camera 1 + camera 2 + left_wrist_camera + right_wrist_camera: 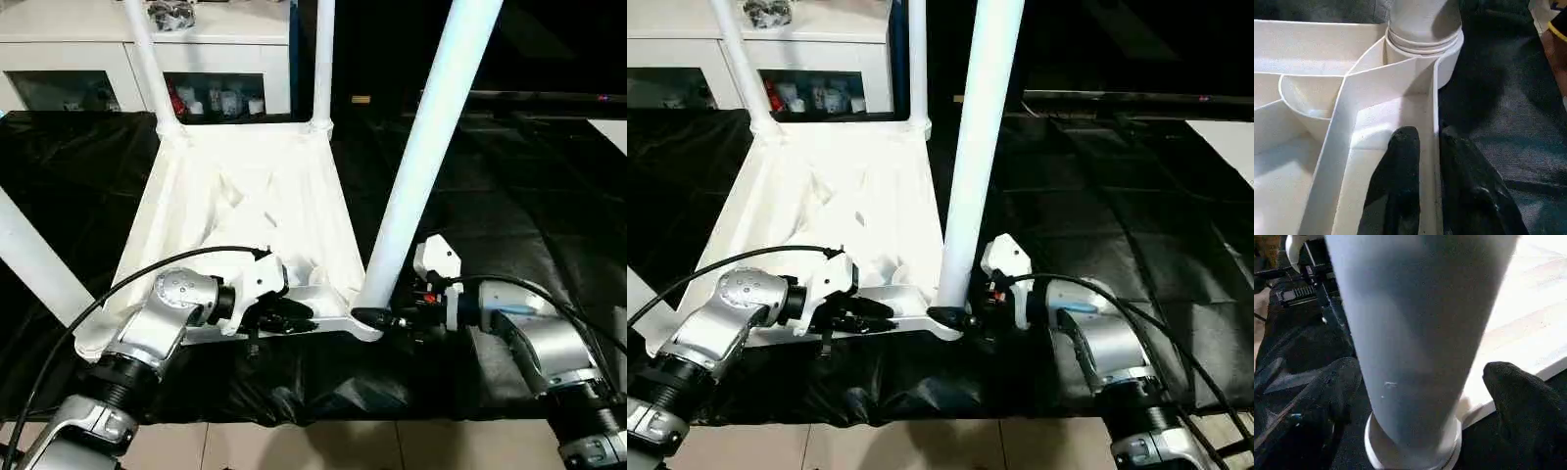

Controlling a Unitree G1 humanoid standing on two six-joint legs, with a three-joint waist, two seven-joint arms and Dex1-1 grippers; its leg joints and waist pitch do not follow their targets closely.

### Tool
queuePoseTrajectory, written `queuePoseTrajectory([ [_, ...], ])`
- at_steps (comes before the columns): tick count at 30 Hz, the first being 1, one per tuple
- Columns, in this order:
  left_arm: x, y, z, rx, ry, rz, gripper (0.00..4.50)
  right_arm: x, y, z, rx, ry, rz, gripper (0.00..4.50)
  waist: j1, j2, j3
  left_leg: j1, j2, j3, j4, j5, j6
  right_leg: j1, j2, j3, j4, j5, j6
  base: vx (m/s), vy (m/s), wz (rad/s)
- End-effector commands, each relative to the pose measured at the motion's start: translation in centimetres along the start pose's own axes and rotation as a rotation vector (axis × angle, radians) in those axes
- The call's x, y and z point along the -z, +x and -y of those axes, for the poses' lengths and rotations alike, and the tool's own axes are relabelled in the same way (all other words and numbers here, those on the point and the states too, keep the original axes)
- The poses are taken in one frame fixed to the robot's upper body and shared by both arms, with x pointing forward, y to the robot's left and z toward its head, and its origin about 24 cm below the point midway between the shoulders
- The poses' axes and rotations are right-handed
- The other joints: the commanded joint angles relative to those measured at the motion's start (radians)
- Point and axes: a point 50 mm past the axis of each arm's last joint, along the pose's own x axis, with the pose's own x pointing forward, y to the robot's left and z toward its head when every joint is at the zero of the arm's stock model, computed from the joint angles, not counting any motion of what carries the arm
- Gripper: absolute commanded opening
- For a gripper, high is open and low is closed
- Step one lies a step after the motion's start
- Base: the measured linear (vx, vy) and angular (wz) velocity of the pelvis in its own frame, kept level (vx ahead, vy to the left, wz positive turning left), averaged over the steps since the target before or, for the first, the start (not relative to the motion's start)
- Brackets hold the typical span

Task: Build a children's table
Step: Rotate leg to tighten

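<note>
Tabletop (245,206), upside down on my desk (509,196) so sockets face up: left tool (1427,147) straddles its rim wall, right tool (1415,396) spread around the near leg (431,137).

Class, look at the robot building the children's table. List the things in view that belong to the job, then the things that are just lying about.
Part of the job:
- tabletop, upside down on the black sheet
- near right leg, standing in its corner socket
- two far legs, also upright
- near left leg

Just lying about:
- white cabinet with glass doors
- small items on its shelf
- black sheet
</note>
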Motion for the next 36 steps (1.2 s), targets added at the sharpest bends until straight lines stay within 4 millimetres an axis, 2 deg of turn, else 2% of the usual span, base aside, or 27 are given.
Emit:
queuePoseTrajectory([
  [1,0.8,0.4,0.1,0.015,-0.037,-0.036,0.89,-0.2,0.3,0.1,-0.003,-0.021,-0.005,4.50,-0.002,0.000,-0.066,0.014,0.013,-0.006,-0.064,-0.275,0.025,0.044,-0.027,0.025,-0.076,-0.269,-0.214,0.000,0.000,0.00],
  [2,0.8,0.4,0.1,0.015,-0.037,-0.036,0.89,-0.2,0.3,0.1,-0.003,-0.021,-0.005,4.50,-0.002,-0.001,-0.066,0.015,0.012,-0.006,-0.064,-0.279,0.024,0.044,-0.026,0.025,-0.077,-0.274,-0.213,0.000,0.000,0.00],
  [3,0.7,0.4,0.1,0.017,-0.040,-0.034,0.62,-0.1,0.4,0.2,-0.004,-0.022,-0.008,4.50,-0.001,-0.001,-0.065,0.015,0.013,-0.007,-0.064,-0.290,0.021,0.043,-0.027,0.025,-0.079,-0.288,-0.212,0.000,0.000,0.00],
  [6,0.6,0.7,0.0,0.023,-0.046,-0.039,0.50,0.0,0.6,0.3,-0.007,-0.025,-0.023,4.50,-0.003,0.000,-0.063,0.017,0.012,-0.008,-0.066,-0.312,0.013,0.042,-0.027,0.024,-0.082,-0.316,-0.210,0.000,0.000,0.00],
  [7,0.6,0.7,0.0,0.023,-0.046,-0.041,0.31,0.0,0.6,0.3,-0.007,-0.024,-0.024,4.50,-0.002,0.001,-0.064,0.018,0.013,-0.008,-0.066,-0.317,0.011,0.041,-0.027,0.024,-0.082,-0.321,-0.208,0.000,0.000,0.00],
  [9,0.6,0.9,-0.1,0.031,-0.048,-0.053,0.12,0.0,0.7,0.5,-0.005,-0.023,-0.035,4.20,-0.003,0.002,-0.063,0.019,0.012,-0.009,-0.067,-0.325,0.010,0.041,-0.026,0.024,-0.083,-0.329,-0.204,0.000,0.000,0.00],
  [12,0.7,0.9,-0.1,0.045,-0.052,-0.066,0.02,0.0,0.8,0.6,0.000,-0.018,-0.040,4.07,-0.003,0.002,-0.064,0.017,0.012,-0.011,-0.068,-0.327,0.006,0.043,-0.027,0.023,-0.083,-0.332,-0.203,0.000,0.000,0.00],
  [18,0.9,1.0,0.0,0.059,-0.053,-0.086,0.00,0.1,1.1,0.7,-0.009,-0.018,-0.051,3.61,-0.003,0.004,-0.066,0.016,0.012,-0.010,-0.067,-0.312,0.011,0.044,-0.027,0.024,-0.080,-0.295,-0.215,0.000,0.000,0.00],
  [19,0.9,1.0,-0.1,0.057,-0.056,-0.085,0.00,0.3,1.3,0.7,-0.023,-0.019,-0.062,3.49,-0.003,0.001,-0.067,0.016,0.012,-0.009,-0.066,-0.308,0.013,0.044,-0.027,0.023,-0.078,-0.289,-0.219,0.000,0.000,0.00],
  [20,0.9,1.0,-0.1,0.055,-0.058,-0.084,0.00,0.3,1.3,0.7,-0.029,-0.017,-0.067,3.49,-0.002,0.002,-0.065,0.016,0.012,-0.009,-0.066,-0.313,0.014,0.044,-0.027,0.023,-0.080,-0.295,-0.220,0.000,0.000,0.00],
  [22,0.9,0.9,-0.2,0.052,-0.064,-0.081,0.00,0.4,1.4,0.7,-0.036,-0.016,-0.073,3.20,-0.003,-0.001,-0.064,0.016,0.013,-0.009,-0.067,-0.319,0.016,0.044,-0.027,0.023,-0.081,-0.307,-0.217,0.000,0.000,0.00],
  [25,0.9,0.9,-0.2,0.047,-0.067,-0.080,0.00,0.4,1.4,0.7,-0.041,-0.014,-0.078,3.12,-0.003,0.000,-0.062,0.018,0.013,-0.010,-0.068,-0.336,0.012,0.041,-0.028,0.023,-0.085,-0.351,-0.204,0.000,0.000,0.00],
  [27,0.9,0.8,-0.4,0.037,-0.069,-0.082,0.00,0.5,1.6,0.7,-0.047,-0.010,-0.082,2.76,-0.003,-0.001,-0.062,0.018,0.012,-0.011,-0.068,-0.341,0.010,0.040,-0.028,0.023,-0.087,-0.369,-0.198,0.000,0.000,0.00],
  [31,1.0,0.7,-0.5,0.025,-0.075,-0.083,0.00,0.6,1.8,0.6,-0.051,-0.007,-0.082,2.51,-0.005,-0.002,-0.060,0.017,0.013,-0.012,-0.069,-0.352,0.008,0.038,-0.028,0.022,-0.089,-0.395,-0.188,0.000,0.000,0.00],
  [36,1.0,0.7,-0.6,-0.008,-0.085,-0.065,0.00,1.5,2.3,0.1,-0.043,0.029,-0.081,2.13,-0.009,-0.002,-0.057,0.020,0.012,-0.015,-0.071,-0.384,0.000,0.033,-0.029,0.021,-0.095,-0.454,-0.169,0.000,0.000,0.00],
])
